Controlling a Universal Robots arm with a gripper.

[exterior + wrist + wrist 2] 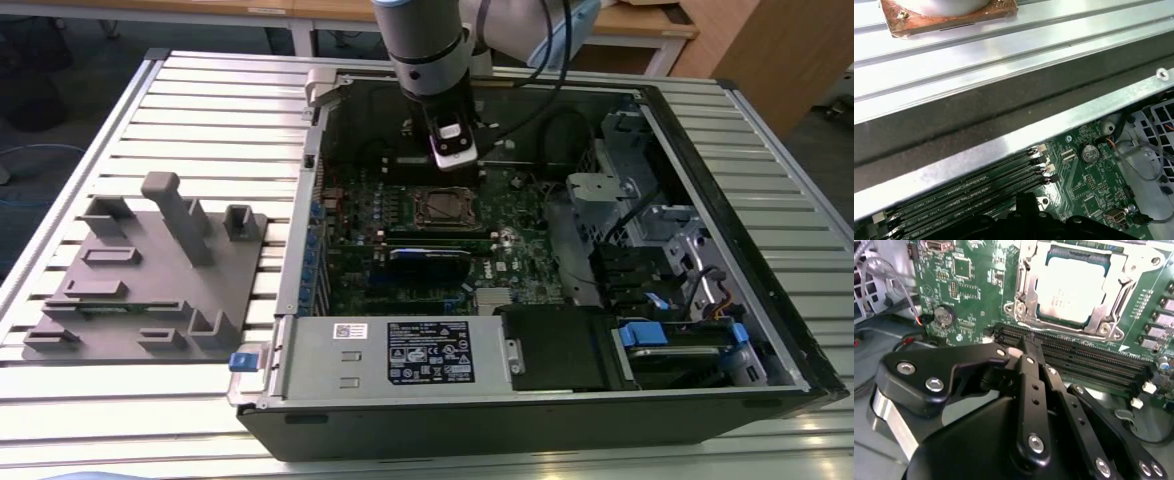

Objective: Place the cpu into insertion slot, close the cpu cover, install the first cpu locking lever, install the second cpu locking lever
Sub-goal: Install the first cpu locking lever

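A robot arm (424,40) drops almost straight down from 12 o'clock in the exterior view into an open computer case (534,396), its wrist pointing at the green board (358,260). The gripper (451,163) hangs just above the board, with the insertion slot (422,206) close by at 6 o'clock. In the second wrist view the gripper (1024,342) has its black fingers (1030,365) pressed together, pinching nothing, their tips over the long black memory slots (1079,360). Beyond those slots, at 1 o'clock from the tips, the cpu (1069,287) sits flat in the socket, its dull metal top showing through the window of the cpu cover (1102,320), which lies down around it. A round coin battery (944,315) sits on the board at 10 o'clock from the tips. In the exterior view a grey power supply (400,352) fills the case's 6 o'clock edge, and a grey fixture block (147,300) rests on the ribbed table (200,120) at 9 o'clock from the case.
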